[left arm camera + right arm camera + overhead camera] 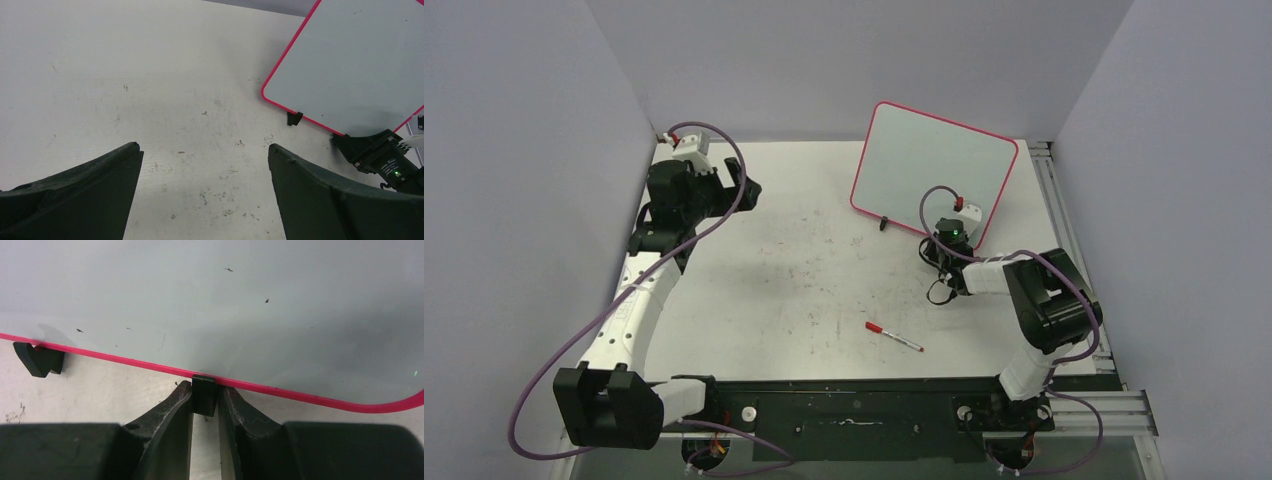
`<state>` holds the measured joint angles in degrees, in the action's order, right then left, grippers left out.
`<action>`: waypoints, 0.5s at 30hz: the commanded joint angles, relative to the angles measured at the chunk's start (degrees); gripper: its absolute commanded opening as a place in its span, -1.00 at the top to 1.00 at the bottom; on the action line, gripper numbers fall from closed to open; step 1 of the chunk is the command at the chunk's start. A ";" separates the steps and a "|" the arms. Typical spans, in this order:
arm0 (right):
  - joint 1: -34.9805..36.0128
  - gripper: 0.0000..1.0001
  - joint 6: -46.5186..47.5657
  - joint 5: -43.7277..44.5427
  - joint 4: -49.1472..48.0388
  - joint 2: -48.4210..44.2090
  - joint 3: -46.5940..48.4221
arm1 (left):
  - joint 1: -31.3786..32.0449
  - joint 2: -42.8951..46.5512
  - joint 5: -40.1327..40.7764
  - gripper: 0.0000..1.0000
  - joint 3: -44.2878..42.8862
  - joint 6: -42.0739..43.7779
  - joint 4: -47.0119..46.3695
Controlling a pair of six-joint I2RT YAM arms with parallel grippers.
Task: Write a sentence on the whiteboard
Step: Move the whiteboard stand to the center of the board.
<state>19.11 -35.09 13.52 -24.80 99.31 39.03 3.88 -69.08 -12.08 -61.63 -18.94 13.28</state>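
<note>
The whiteboard [929,165], pale grey-white with a pink-red rim, stands tilted at the back right of the table. Its face [225,305] carries only a few dark specks, and no sentence is written on it yet. My right gripper [204,390] is shut on the board's black clip foot [204,396] at the bottom rim. From above, this gripper [944,230] sits at the board's lower right edge. My left gripper [749,188] hangs open over the back left of the table. Only scuffed tabletop shows between its fingers [204,149]. The board [350,65] lies off to its right.
A thin marker with a red cap [894,337] lies flat on the table in front of the right arm. The board's other clip foot [884,222] stands on the tabletop, also in the right wrist view [37,359]. Grey walls close in the table on three sides.
</note>
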 commanded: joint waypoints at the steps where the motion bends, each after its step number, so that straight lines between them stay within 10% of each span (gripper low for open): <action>1: 2.55 0.89 0.22 -6.32 3.03 -3.40 -2.29 | 0.95 0.14 -0.25 -0.92 0.06 0.65 -2.73; 15: 6.11 0.89 4.99 -8.57 5.25 -13.37 -9.53 | 7.68 0.07 2.05 -0.93 0.01 3.13 -1.59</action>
<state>23.97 -31.40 10.13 -19.84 89.58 31.35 9.19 -69.14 -11.07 -61.63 -17.72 13.32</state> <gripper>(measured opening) 0.215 0.963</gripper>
